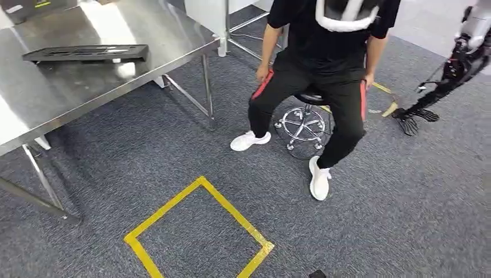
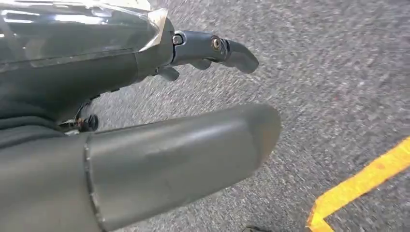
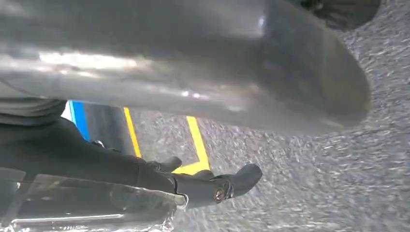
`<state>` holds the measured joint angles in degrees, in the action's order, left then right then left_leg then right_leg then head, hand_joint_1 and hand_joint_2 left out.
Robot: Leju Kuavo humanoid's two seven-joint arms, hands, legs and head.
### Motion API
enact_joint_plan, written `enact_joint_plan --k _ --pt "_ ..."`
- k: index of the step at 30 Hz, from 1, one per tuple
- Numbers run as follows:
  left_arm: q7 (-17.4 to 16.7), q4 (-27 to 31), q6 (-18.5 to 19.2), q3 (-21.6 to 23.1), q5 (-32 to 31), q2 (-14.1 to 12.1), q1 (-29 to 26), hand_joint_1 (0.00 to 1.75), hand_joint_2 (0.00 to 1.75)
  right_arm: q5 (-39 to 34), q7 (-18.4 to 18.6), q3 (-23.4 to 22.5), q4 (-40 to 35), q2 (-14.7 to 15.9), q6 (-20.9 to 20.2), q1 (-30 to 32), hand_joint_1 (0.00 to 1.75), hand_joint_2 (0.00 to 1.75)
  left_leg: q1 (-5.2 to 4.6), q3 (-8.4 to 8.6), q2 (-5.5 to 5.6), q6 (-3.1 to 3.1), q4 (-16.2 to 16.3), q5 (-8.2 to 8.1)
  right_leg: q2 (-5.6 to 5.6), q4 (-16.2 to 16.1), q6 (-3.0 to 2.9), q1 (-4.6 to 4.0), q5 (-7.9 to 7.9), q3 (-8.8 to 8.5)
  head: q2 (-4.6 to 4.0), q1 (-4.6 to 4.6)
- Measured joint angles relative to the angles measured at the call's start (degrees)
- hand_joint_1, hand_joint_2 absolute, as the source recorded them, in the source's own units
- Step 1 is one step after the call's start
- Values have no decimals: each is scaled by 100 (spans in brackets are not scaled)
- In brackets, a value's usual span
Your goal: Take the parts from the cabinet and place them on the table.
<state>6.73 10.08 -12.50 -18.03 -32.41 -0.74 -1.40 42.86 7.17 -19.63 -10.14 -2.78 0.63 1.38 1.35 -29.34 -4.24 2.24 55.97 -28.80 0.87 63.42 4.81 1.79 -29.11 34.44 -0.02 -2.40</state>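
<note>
A flat black tray-like part (image 1: 87, 54) lies on the steel table (image 1: 52, 104) at the upper left of the head view. In the left wrist view my left hand (image 2: 145, 67) hangs over grey carpet, thumb and dark fingers (image 2: 227, 50) stretched out and apart with nothing between them. My right hand (image 3: 145, 179) in the right wrist view hangs the same way over carpet, fingers (image 3: 237, 181) straight and holding nothing. Both wrist pictures are motion-blurred.
A person (image 1: 324, 52) sits on a wheeled stool (image 1: 301, 124) ahead, feet on the carpet. A yellow tape square (image 1: 200, 229) marks the floor in front of me. A silver and black arm with a dark spread hand (image 1: 414, 119) hangs in at the upper right edge.
</note>
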Motion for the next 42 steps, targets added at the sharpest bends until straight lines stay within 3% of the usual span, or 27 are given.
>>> enact_joint_plan --k 1,2,6,7,9,11,13,15,16,17,19,21,22,23,24,26,27,29,31,32,33,36,37,38,39,41,42 --pt "-39 2 -24 -2 -4 -9 1 0 0 -15 0 0 0 -7 -4 -7 0 0 -11 25 -55 -47 12 -14 247 -532 45 7 137 -326 0 -2" --pt "-85 0 -44 -2 -17 -46 -7 0 0 -43 0 0 2 -42 -9 -39 0 0 -65 13 -110 -105 40 -46 437 -733 -1 -33 116 -412 0 -22" --pt "-190 2 24 46 -155 -61 6 0 0 -210 9 -31 24 -98 35 5 0 0 -35 84 -302 -228 -1 -38 150 -697 -180 -72 168 -336 0 24" --pt "-190 7 54 61 -179 -74 16 0 0 -221 9 -37 26 -122 55 24 0 0 7 66 -161 -279 63 -127 78 -724 -237 39 194 -374 0 42" --pt "-181 4 77 94 -190 -107 4 0 0 -232 7 -52 28 -157 94 12 0 0 11 -227 278 -258 724 -596 -11 -720 -363 -9 225 -338 0 53" --pt "-129 4 138 105 -219 -129 -22 0 0 -258 -15 -66 28 -184 140 9 0 0 0 -660 423 -250 1676 -999 -158 -716 -395 -63 237 -314 0 57" --pt "56 4 184 122 -169 -142 -29 0 0 -256 -65 -72 31 -184 227 42 0 0 1 -738 441 -228 1802 -885 -304 -710 -395 -90 239 -322 0 55" --pt "237 7 175 127 -107 -153 -25 0 0 -273 -105 -85 31 -168 267 45 0 0 5 -347 480 -190 986 -360 -470 -680 -391 -91 237 -336 0 55" --pt "362 7 168 127 -61 -155 -23 0 0 -295 -122 -96 31 -155 282 34 0 0 21 -110 661 -174 495 -122 -547 -650 -387 -91 235 -329 0 55" --pt "477 4 173 125 -46 -160 -17 0 0 -317 -140 -114 31 -142 295 23 0 0 37 -19 1002 -154 292 -159 -614 -608 -377 -111 232 -286 0 52" --pt "643 4 239 131 -39 -151 6 0 0 -378 -173 -173 31 -116 315 -2 0 0 -1 -40 923 -159 238 -161 -723 -570 -281 -107 262 -174 0 50" --pt "715 9 280 131 -44 -138 60 0 0 -417 -177 -230 33 -107 330 28 0 0 -37 -60 802 -71 214 -110 -862 -610 -176 -77 323 -124 0 50" --pt "746 9 317 131 -57 -109 91 0 0 -437 -177 -249 33 -72 350 32 0 0 30 -49 691 -5 151 -60 -797 -546 -159 -98 300 -63 0 52" --pt "773 9 369 131 -79 -111 108 0 0 -470 -177 -273 33 -92 354 27 0 0 5 -36 639 17 123 -45 -482 -394 -160 -135 208 17 0 33" --pt "794 9 405 131 -107 -111 114 0 0 -492 -177 -302 33 -90 361 -7 0 0 2 -44 535 43 123 -37 -310 -24 -190 -132 20 214 0 -9" --pt "796 9 457 131 -133 -96 124 0 0 -520 -199 -350 31 -70 369 -62 0 0 -31 -67 333 46 124 -37 -184 919 -219 -106 -337 657 0 -7" --pt "789 9 477 131 -138 -92 146 0 0 -527 -210 -369 33 -63 369 -65 0 0 -32 -73 253 46 126 -37 -160 1190 -192 -95 -396 768 0 -7" --pt "723 9 470 131 -146 -76 214 0 0 -527 -223 -411 31 -33 367 -67 0 0 -20 -68 114 42 127 -39 -120 892 -87 -61 -238 564 0 -7" --pt "689 9 470 131 -146 -48 276 0 0 -533 -232 -454 31 11 367 -100 0 0 -8 -44 -1 14 127 -53 53 -125 22 -34 97 -19 0 -9" --pt "673 11 468 131 -144 -50 297 0 0 -535 -234 -470 31 13 367 -130 0 0 -39 -25 -59 -22 130 -69 366 -575 19 -42 174 -297 0 -13" --pt "669 11 468 131 -144 -46 298 0 0 -535 -238 -477 31 37 367 -172 0 0 -78 -32 -115 -72 153 -97 330 -639 -51 -119 191 -323 0 -15" --pt "645 13 468 131 -144 -39 367 0 0 -544 -249 -501 33 50 367 -133 0 0 -67 13 -263 -147 113 -74 156 -629 -151 -134 218 -233 0 20" --pt "645 24 472 133 -144 -24 378 0 0 -555 -256 -503 33 57 367 -134 0 0 -41 9 -230 -194 119 -107 104 -662 -221 -69 245 -274 0 20" --pt "649 24 485 136 -144 -24 394 0 0 -590 -262 -512 33 50 367 -127 0 0 -12 -36 96 -222 260 -238 40 -672 -254 -24 254 -272 0 37" --pt "656 24 492 140 -144 -18 390 0 0 -616 -275 -522 33 52 367 -142 0 0 -9 -174 278 -211 577 -460 -3 -671 -337 -24 265 -264 0 41" --pt "654 22 514 140 -146 -20 351 0 0 -636 -275 -571 33 59 365 -167 0 0 -15 -626 427 -208 1549 -918 -142 -671 -387 -54 268 -254 0 48" --pt "643 20 544 140 -164 -15 340 0 0 -638 -271 -599 33 66 361 -164 0 0 -14 -807 442 -211 1893 -1000 -222 -670 -387 -70 268 -255 0 46"
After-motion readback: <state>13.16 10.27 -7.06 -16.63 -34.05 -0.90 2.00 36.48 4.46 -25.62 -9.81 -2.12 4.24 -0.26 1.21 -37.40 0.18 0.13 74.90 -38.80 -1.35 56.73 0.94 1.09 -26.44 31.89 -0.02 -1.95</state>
